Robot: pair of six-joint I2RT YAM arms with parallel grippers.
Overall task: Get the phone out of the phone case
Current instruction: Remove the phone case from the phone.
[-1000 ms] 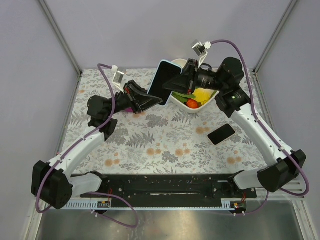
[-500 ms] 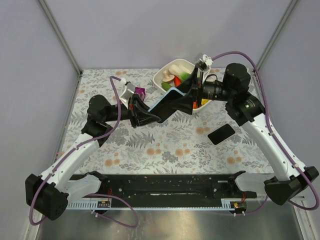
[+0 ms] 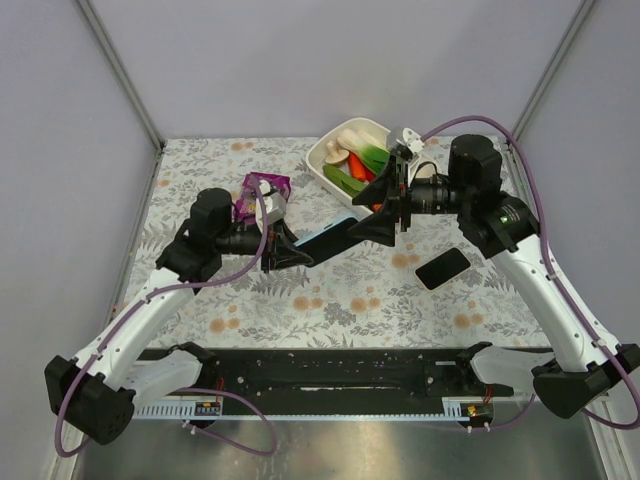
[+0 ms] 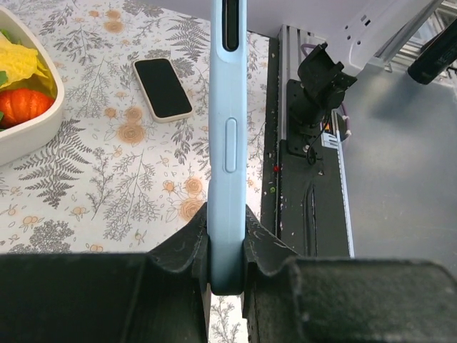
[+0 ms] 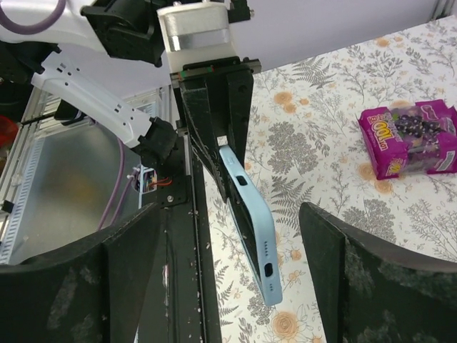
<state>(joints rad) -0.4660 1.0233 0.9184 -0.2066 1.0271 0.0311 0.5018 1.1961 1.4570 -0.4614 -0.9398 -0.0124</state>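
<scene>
The light blue phone case (image 3: 328,234) hangs high above the table, held at one end. My left gripper (image 3: 291,250) is shut on it. In the left wrist view the phone case (image 4: 227,107) stands edge-on, clamped low between the fingers of my left gripper (image 4: 227,246). My right gripper (image 3: 374,222) is open. Its fingers (image 5: 118,279) stand wide to either side of the free end of the phone case (image 5: 251,232) without touching it. A black-screened phone (image 3: 442,268) with a cream rim lies flat on the table to the right, also seen as the phone (image 4: 163,88) in the left wrist view.
A white bowl (image 3: 327,150) of toy vegetables stands at the back, just behind the right gripper. A purple snack packet (image 3: 262,191) lies behind the left wrist, and the packet (image 5: 410,139) also shows in the right wrist view. The black base rail (image 3: 320,370) runs along the near edge.
The right gripper let go of the case and opened wide. The left arm carried the case from the back toward the front, still high above the table, now lying nearly level.
</scene>
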